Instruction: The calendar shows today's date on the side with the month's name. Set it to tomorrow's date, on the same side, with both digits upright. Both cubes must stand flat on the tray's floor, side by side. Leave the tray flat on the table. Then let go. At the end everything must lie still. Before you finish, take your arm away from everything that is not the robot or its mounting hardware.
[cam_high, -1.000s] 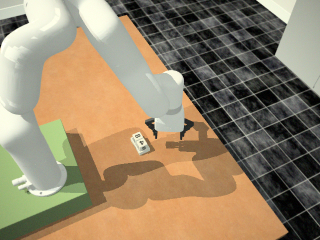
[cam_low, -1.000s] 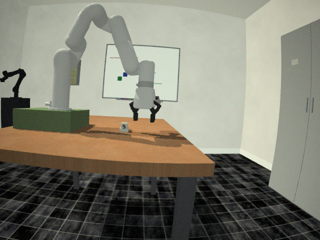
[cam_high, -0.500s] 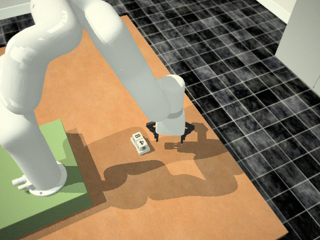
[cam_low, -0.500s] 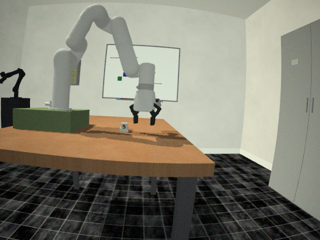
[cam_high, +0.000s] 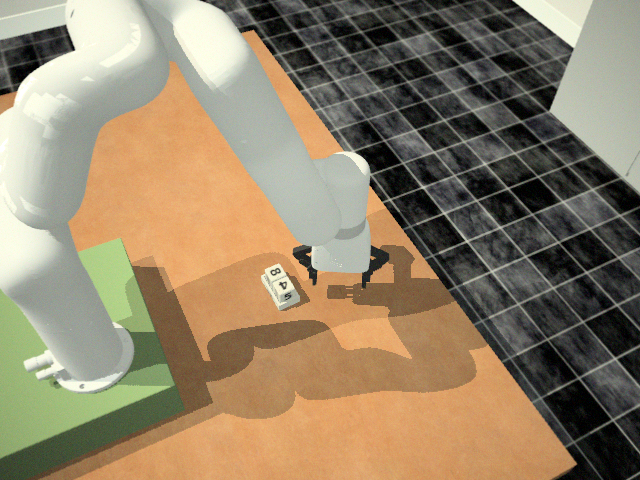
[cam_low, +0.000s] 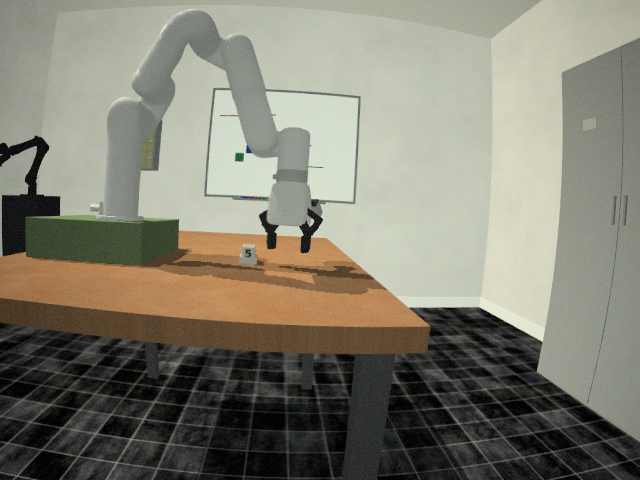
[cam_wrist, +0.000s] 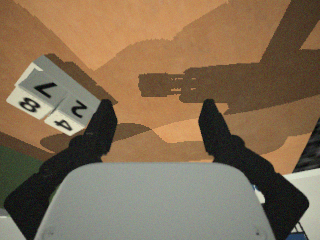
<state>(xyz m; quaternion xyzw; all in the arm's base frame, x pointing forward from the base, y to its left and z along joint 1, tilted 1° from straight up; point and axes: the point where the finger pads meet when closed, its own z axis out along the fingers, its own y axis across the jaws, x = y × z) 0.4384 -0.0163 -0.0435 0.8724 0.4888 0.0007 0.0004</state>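
The calendar is a small pale tray (cam_high: 265, 283) (cam_wrist: 50, 67) holding two white cubes side by side, near the middle of the table. From above, one cube (cam_high: 273, 271) shows 8 on top and the other cube (cam_high: 283, 284) shows 4, with a 5 on its end face. In the exterior view the calendar (cam_low: 248, 254) shows only the 5. In the wrist view, the cubes' side faces read 7 (cam_wrist: 43, 90) and 2 (cam_wrist: 78, 108). My gripper (cam_high: 338, 282) (cam_low: 287, 245) (cam_wrist: 157, 110) is open and empty. It hangs a little above the table, beside the calendar and apart from it.
The arm stands on a green base block (cam_high: 77, 413) (cam_low: 103, 240) at the table's left. The orange table (cam_high: 206, 180) has its right edge close to the gripper, with dark tiled floor beyond. A whiteboard and a grey cabinet (cam_low: 594, 232) stand by the walls.
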